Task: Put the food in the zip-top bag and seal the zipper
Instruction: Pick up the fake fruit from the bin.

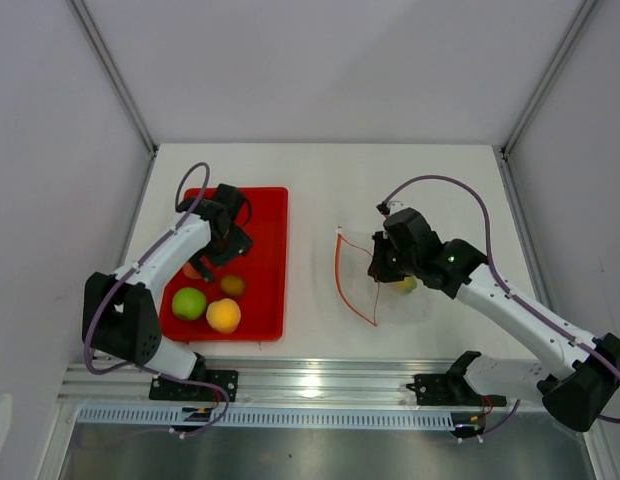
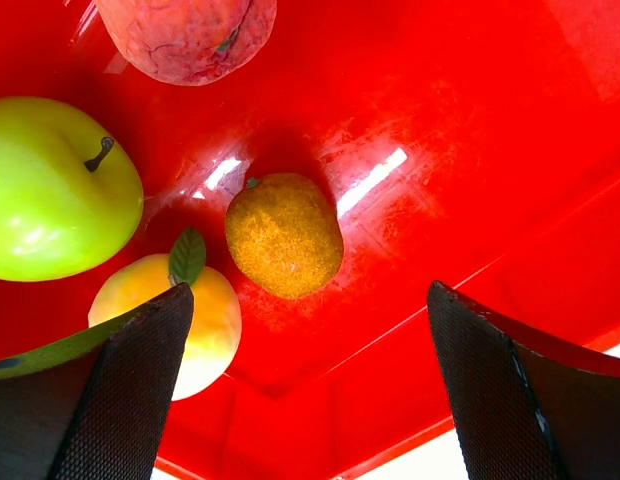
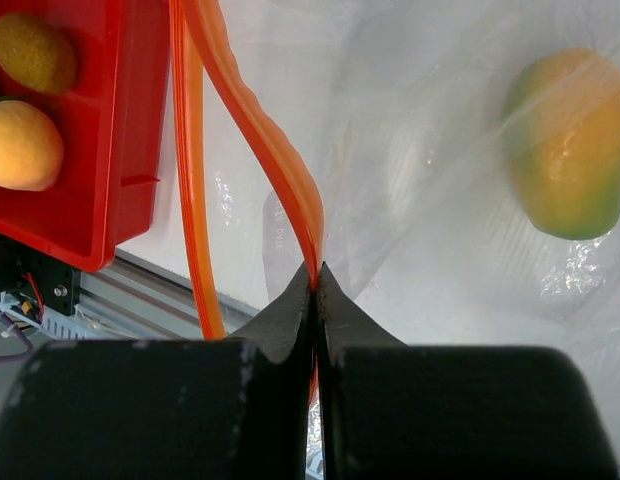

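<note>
My left gripper (image 1: 228,245) hangs open over the red tray (image 1: 270,200), its fingertips (image 2: 130,400) wide apart with nothing between them. Below it lies the food: a small brown fruit (image 2: 283,235), a green apple (image 2: 50,190), an orange ball (image 2: 215,320) and a peach-pink fruit (image 2: 185,35). The clear zip-top bag (image 1: 390,290) lies at the table's middle right. My right gripper (image 3: 316,275) is shut on one lip of its orange zipper (image 3: 280,160); the other lip bows away, so the mouth gapes. A yellow-green fruit (image 3: 570,145) lies inside the bag.
The tray's near right corner (image 3: 120,150) sits a short way left of the bag's mouth. White walls enclose the table on three sides. A metal rail (image 1: 310,380) with both arm bases runs along the near edge.
</note>
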